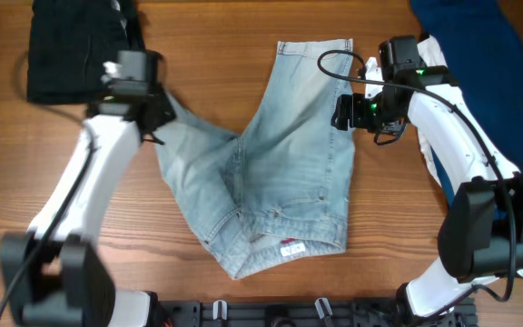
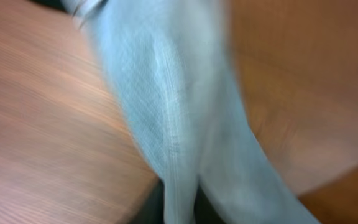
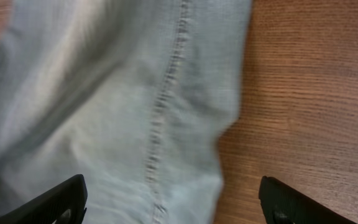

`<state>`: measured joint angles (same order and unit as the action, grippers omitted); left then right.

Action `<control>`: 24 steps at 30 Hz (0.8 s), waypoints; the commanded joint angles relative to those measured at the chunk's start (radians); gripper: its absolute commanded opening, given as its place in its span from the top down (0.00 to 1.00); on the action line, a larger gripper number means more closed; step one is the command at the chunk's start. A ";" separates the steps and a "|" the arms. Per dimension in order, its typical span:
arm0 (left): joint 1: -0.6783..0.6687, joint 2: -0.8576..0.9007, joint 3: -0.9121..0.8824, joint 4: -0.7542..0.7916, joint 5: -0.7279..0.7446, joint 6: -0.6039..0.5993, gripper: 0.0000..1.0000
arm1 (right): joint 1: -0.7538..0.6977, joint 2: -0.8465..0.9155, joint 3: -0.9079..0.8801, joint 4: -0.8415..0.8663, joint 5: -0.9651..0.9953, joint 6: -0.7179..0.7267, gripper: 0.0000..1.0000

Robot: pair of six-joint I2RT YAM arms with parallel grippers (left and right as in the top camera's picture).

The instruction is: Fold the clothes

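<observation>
The pale blue denim shorts (image 1: pixel 289 154) lie in the middle of the table, waistband with a small tag (image 1: pixel 291 249) toward the front. One leg reaches to the far edge; the other is drawn out to the left. My left gripper (image 1: pixel 157 118) is at the end of that left leg. In the blurred left wrist view the denim (image 2: pixel 179 124) runs down into the jaws (image 2: pixel 179 214), which are shut on it. My right gripper (image 1: pixel 341 111) is open over the shorts' right edge. In the right wrist view its fingers (image 3: pixel 173 205) straddle the denim's side seam (image 3: pixel 160 106).
A black garment (image 1: pixel 66 50) lies at the far left corner. A navy garment (image 1: pixel 479 54) lies at the far right, with a bit of white cloth (image 1: pixel 431 162) beside the right arm. A black rail (image 1: pixel 271 313) runs along the front edge. Bare wood (image 3: pixel 309 93) lies right of the shorts.
</observation>
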<state>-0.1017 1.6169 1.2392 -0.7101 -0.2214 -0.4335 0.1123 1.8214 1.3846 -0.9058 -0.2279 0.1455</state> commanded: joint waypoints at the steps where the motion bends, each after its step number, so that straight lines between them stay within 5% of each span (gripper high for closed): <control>1: 0.053 -0.152 0.029 -0.073 -0.057 -0.045 0.62 | -0.001 0.032 0.006 -0.033 -0.050 -0.024 0.12; 4: 0.068 -0.179 0.029 -0.141 -0.061 -0.045 0.29 | 0.019 0.034 -0.036 -0.077 -0.114 -0.040 0.12; 8: 0.116 -0.179 0.029 -0.158 -0.060 -0.046 0.23 | 0.079 0.034 -0.154 -0.082 -0.143 -0.038 0.18; 13: 0.130 -0.179 0.029 -0.159 -0.060 -0.045 0.22 | 0.098 0.034 -0.270 -0.006 -0.100 0.071 0.67; 15: 0.130 -0.179 0.029 -0.159 -0.051 -0.046 0.22 | 0.098 0.032 -0.271 -0.002 -0.040 0.101 0.96; 20: 0.130 -0.179 0.029 -0.159 -0.037 -0.046 0.22 | 0.045 0.014 -0.251 0.005 0.060 0.088 0.96; 24: 0.130 -0.179 0.029 -0.158 -0.029 -0.046 0.23 | -0.122 -0.017 -0.001 -0.095 0.072 -0.059 0.96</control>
<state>0.0246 1.4380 1.2682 -0.8680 -0.2611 -0.4736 0.1043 1.8355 1.1961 -0.9588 -0.2230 0.1963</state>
